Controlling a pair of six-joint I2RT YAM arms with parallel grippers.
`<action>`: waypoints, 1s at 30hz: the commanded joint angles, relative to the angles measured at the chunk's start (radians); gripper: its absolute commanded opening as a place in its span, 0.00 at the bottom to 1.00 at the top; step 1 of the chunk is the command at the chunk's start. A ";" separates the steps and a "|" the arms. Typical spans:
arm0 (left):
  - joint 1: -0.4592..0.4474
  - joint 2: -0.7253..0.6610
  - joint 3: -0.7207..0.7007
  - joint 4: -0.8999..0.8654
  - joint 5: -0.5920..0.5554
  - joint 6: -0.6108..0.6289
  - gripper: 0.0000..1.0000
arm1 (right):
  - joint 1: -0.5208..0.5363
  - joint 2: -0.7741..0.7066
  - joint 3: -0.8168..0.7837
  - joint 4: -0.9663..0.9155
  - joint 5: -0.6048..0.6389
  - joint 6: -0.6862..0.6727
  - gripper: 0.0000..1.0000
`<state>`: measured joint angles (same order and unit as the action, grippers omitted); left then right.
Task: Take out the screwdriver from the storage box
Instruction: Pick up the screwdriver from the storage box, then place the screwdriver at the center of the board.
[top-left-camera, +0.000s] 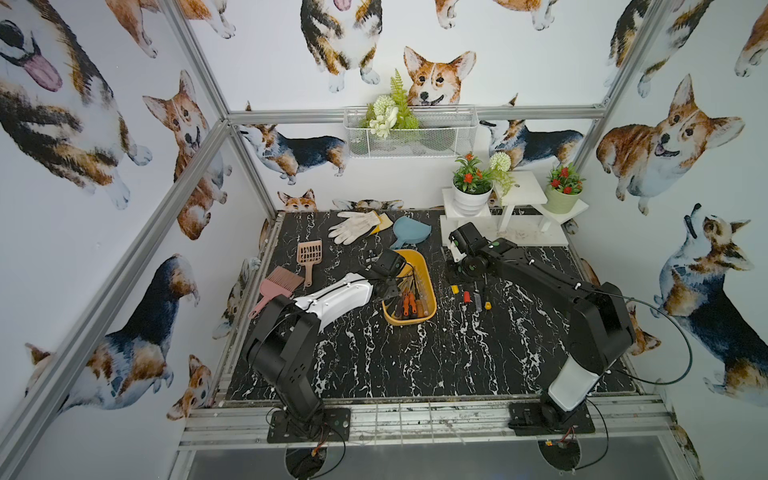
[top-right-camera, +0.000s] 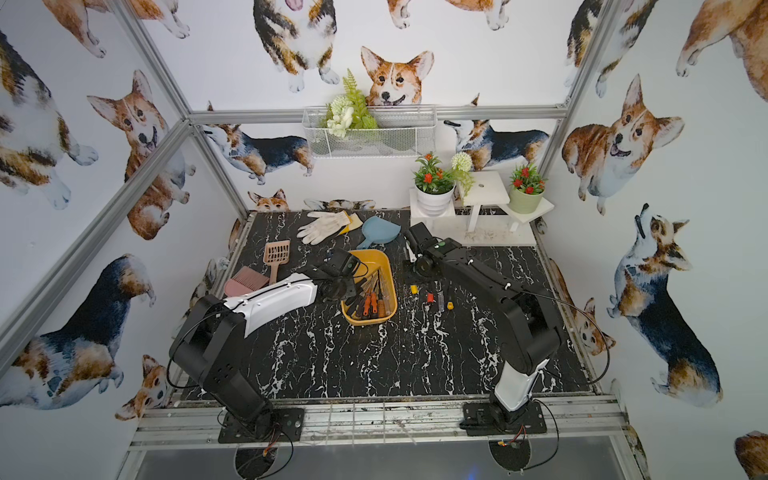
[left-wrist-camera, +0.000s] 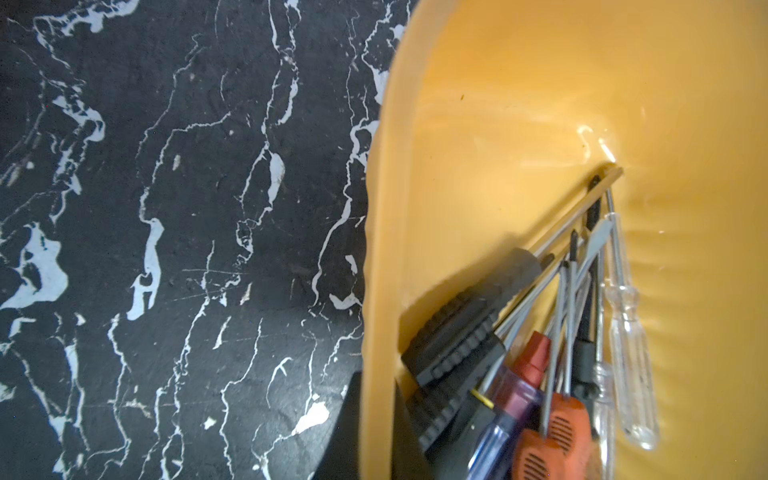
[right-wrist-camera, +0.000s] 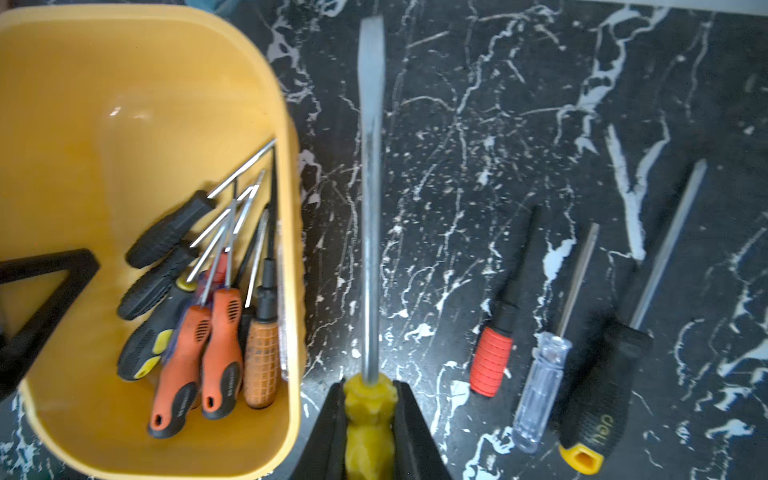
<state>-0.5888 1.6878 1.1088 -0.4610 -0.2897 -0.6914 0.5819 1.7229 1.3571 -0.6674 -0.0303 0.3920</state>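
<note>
The marble table carried 1 storage box, which serves as the landmark here. The left gripper was closed and seemed to pinch the box's long wall near the handle end of the pile, probably to steady it. The right gripper was narrowly clamped on the yellow handle of a flat-blade screwdriver. That tool was already outside the box, just beside the opposite long wall and parallel to it. Whether it touched the table could not be told.

The step in hand looked like the set-down after extraction. The next move likely called for lowering the tool flat between the box and the loose ones, then opening the jaws without nudging either.

Counts:
- At least 9 screwdrivers lay heaped inside the box, too tangled for a firm number.
- 3 lay outside it, beyond the held one: red-handled, clear-handled and black-and-yellow.
- 2 grippers were in view.
- 1 screwdriver was held.
</note>
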 joint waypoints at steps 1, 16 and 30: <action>0.000 -0.013 0.006 0.040 -0.018 -0.010 0.00 | -0.020 0.014 -0.024 0.019 0.018 0.010 0.00; 0.001 -0.020 0.019 0.024 -0.023 0.005 0.00 | -0.032 0.202 -0.025 0.039 0.027 0.108 0.00; 0.001 -0.020 0.022 0.021 -0.016 0.009 0.00 | -0.035 0.250 -0.017 0.005 0.084 0.104 0.26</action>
<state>-0.5888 1.6772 1.1130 -0.4751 -0.3061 -0.6827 0.5480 1.9621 1.3300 -0.6407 0.0280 0.4957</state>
